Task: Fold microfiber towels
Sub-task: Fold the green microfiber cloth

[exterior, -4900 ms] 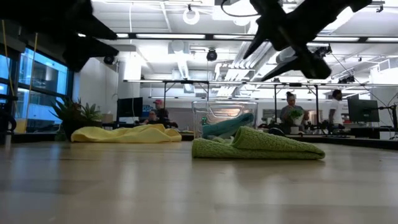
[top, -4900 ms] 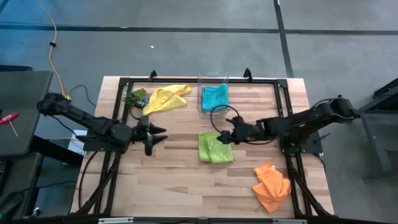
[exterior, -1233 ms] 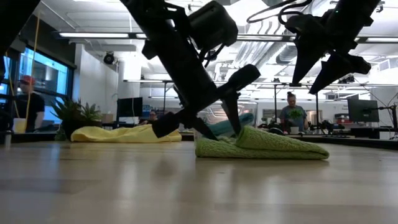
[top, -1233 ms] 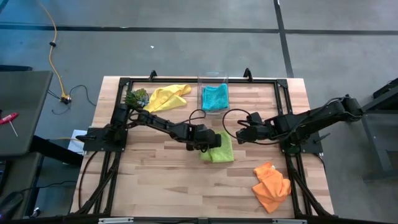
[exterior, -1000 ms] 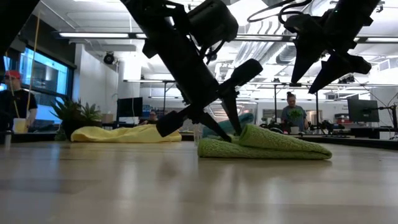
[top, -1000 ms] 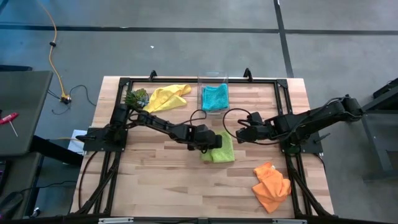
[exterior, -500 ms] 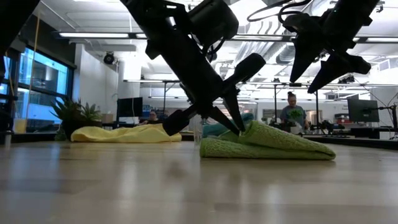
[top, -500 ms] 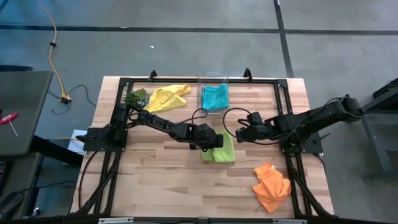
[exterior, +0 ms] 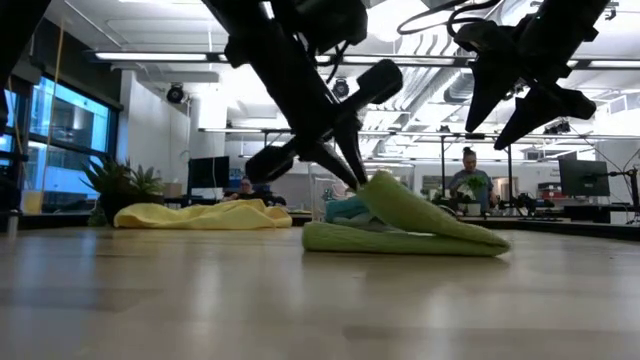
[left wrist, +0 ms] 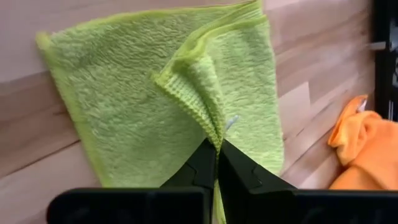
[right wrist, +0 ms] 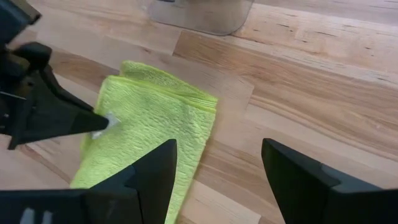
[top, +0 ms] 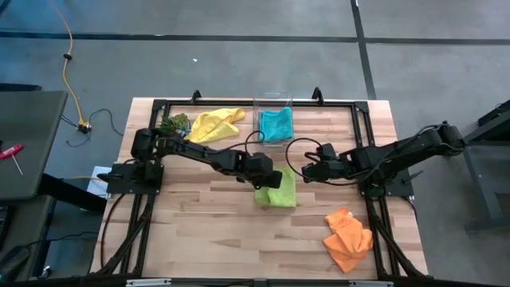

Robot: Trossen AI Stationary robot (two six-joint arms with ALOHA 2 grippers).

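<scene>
A lime green towel (top: 276, 191) lies folded on the table's middle, also seen in the low view (exterior: 400, 238) and in the right wrist view (right wrist: 149, 118). My left gripper (top: 266, 180) is over its left part, shut on its upper layer (left wrist: 186, 93). My right gripper (top: 306, 171) hangs open in the air just right of the towel, touching nothing, its fingers part open (right wrist: 217, 180). A yellow towel (top: 213, 124) lies crumpled at the far left. A teal towel (top: 276, 125) sits in a clear box. An orange towel (top: 347, 237) lies bunched at the near right. My left gripper pinches a bunched ridge of the lime green towel's upper layer (left wrist: 210, 127) between its two fingers. The fingers slant down from the table's left. That end of the upper layer (exterior: 372, 187) is raised off the lower layer, which stays flat on the table (exterior: 340, 240).
A clear plastic box (top: 274, 104) stands at the far middle, and a small green leafy clump (top: 174, 124) sits at the far left by the yellow towel. A black frame (top: 362, 127) runs around the table top. Bare wood lies near the front left.
My left gripper has shut on the lime green towel's upper layer after turning and coming down. The layer's left end has lifted off the lower layer, which stays on the table; the towel is still in about the same spot.
</scene>
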